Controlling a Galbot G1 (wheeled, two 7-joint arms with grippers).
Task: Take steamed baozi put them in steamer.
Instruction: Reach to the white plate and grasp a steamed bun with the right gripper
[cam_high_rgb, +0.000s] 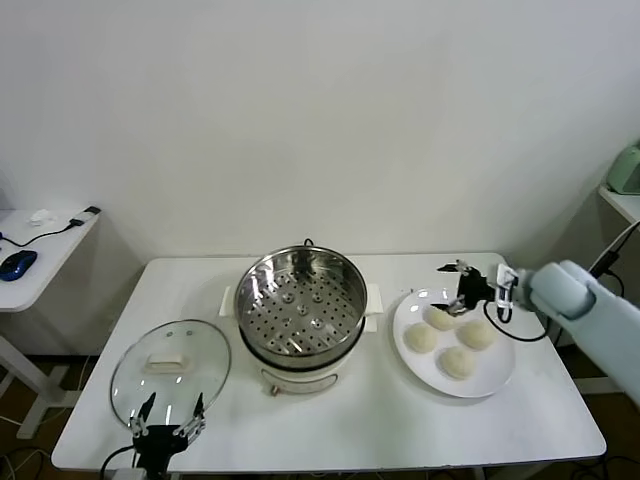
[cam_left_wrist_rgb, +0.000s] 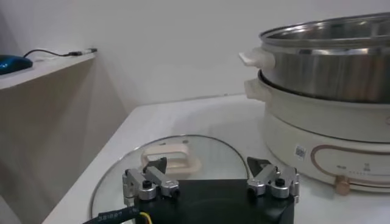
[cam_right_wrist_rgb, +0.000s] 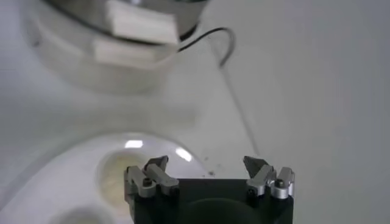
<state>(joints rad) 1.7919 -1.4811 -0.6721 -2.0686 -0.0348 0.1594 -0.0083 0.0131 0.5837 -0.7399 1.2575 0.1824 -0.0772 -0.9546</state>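
Several cream-white baozi (cam_high_rgb: 476, 333) lie on a flat white plate (cam_high_rgb: 500, 375) at the right of the table. The steel steamer (cam_high_rgb: 300, 300) with its perforated tray stands in the middle, with nothing in it. My right gripper (cam_high_rgb: 452, 288) is open and empty, hovering well above the plate's far edge next to the nearest bun (cam_high_rgb: 440, 317). In the right wrist view the open gripper (cam_right_wrist_rgb: 205, 162) is over the plate rim (cam_right_wrist_rgb: 61, 176), with one bun (cam_right_wrist_rgb: 116, 173) beside a fingertip. My left gripper (cam_high_rgb: 168, 420) is open and parked at the table's front left.
A round glass lid (cam_high_rgb: 170, 370) with a cream handle (cam_left_wrist_rgb: 172, 161) lies flat at the front left, just ahead of the left gripper (cam_left_wrist_rgb: 206, 164). The steamer's white base (cam_left_wrist_rgb: 317, 131) stands to its right. A side desk (cam_high_rgb: 40, 240) holds a blue mouse.
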